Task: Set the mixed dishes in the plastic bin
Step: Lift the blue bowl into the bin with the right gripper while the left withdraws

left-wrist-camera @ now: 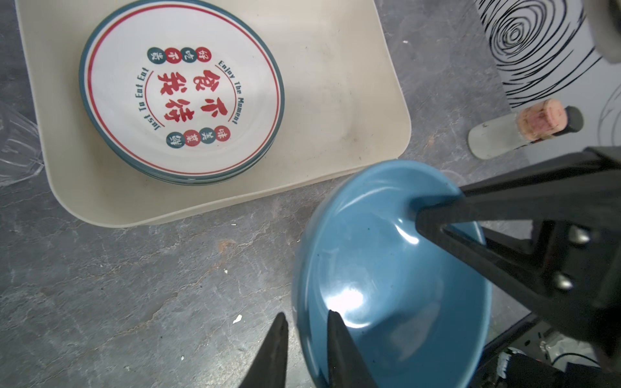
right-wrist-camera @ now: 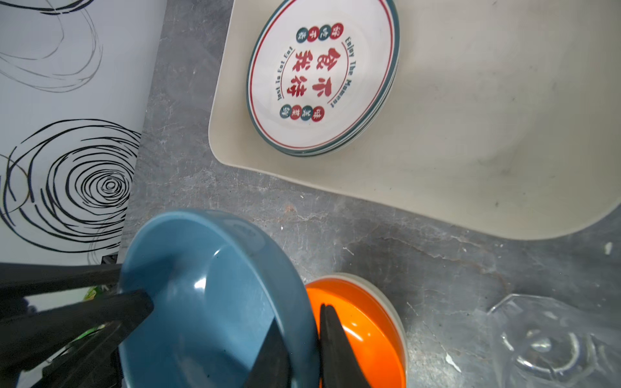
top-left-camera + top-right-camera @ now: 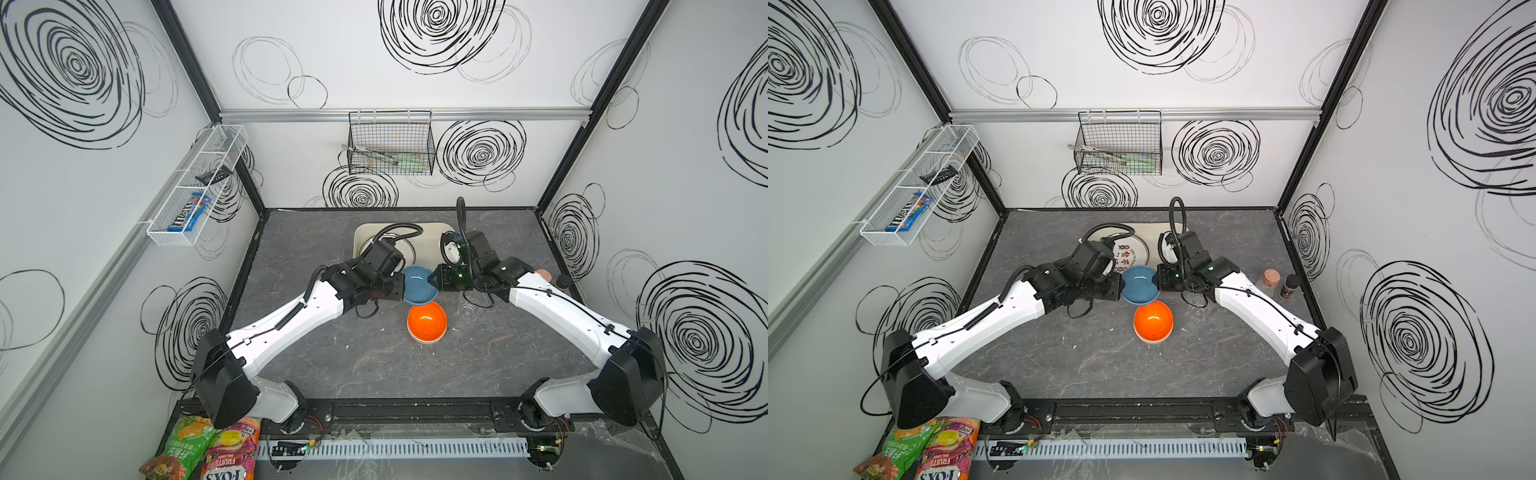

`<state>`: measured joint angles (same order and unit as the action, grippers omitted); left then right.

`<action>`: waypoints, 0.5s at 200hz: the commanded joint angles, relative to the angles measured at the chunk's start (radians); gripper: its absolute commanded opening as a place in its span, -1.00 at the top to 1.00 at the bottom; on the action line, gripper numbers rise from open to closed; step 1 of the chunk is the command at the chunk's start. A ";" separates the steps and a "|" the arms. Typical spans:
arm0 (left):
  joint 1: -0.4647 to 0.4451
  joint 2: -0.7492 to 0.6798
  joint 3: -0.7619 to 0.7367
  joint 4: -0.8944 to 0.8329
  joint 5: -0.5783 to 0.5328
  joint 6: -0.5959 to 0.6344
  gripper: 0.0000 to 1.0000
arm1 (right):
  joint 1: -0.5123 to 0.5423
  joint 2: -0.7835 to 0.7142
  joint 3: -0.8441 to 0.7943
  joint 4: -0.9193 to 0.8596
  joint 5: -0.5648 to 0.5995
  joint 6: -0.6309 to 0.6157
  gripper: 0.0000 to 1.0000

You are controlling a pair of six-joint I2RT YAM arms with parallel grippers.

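A blue bowl (image 3: 419, 284) (image 3: 1140, 284) hangs tilted between both grippers, just in front of the plastic bin (image 3: 432, 228) (image 1: 336, 100). My right gripper (image 2: 301, 311) is shut on its rim, one finger inside and one outside. My left gripper (image 1: 307, 332) straddles the opposite rim, open, its outer finger clear of the wall. White plates with red characters (image 1: 181, 90) (image 2: 322, 77) are stacked in the bin. An orange bowl (image 3: 427, 320) (image 2: 363, 329) sits nested in a cream bowl (image 2: 386, 302) on the table below. A clear cup (image 2: 544, 342) (image 3: 467, 311) stands to its right.
Two spice jars (image 3: 1271, 279) (image 3: 1289, 286) stand by the right wall. A black wire basket (image 3: 390, 145) hangs on the back wall and a white mesh rack (image 3: 195, 187) on the left wall. Snack bags (image 3: 199, 449) lie at the front left.
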<state>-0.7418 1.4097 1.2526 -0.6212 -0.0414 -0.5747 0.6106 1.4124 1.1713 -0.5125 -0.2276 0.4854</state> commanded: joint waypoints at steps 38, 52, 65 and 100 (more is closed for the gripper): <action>0.091 -0.104 -0.059 0.026 0.085 -0.027 0.20 | -0.016 0.105 0.147 -0.030 0.106 -0.063 0.90; 0.108 -0.131 -0.076 0.027 0.091 -0.030 0.18 | -0.024 0.129 0.168 -0.031 0.109 -0.071 0.90; 0.122 -0.156 -0.096 0.031 0.099 -0.035 0.14 | -0.034 0.153 0.188 -0.033 0.115 -0.076 0.90; 0.155 -0.227 -0.166 0.041 0.121 -0.051 0.09 | -0.069 0.227 0.251 -0.040 0.136 -0.094 0.91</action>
<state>-0.6079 1.2312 1.1294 -0.5880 0.0525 -0.6098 0.5659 1.6001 1.3582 -0.5411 -0.1219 0.4156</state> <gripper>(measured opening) 0.452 0.111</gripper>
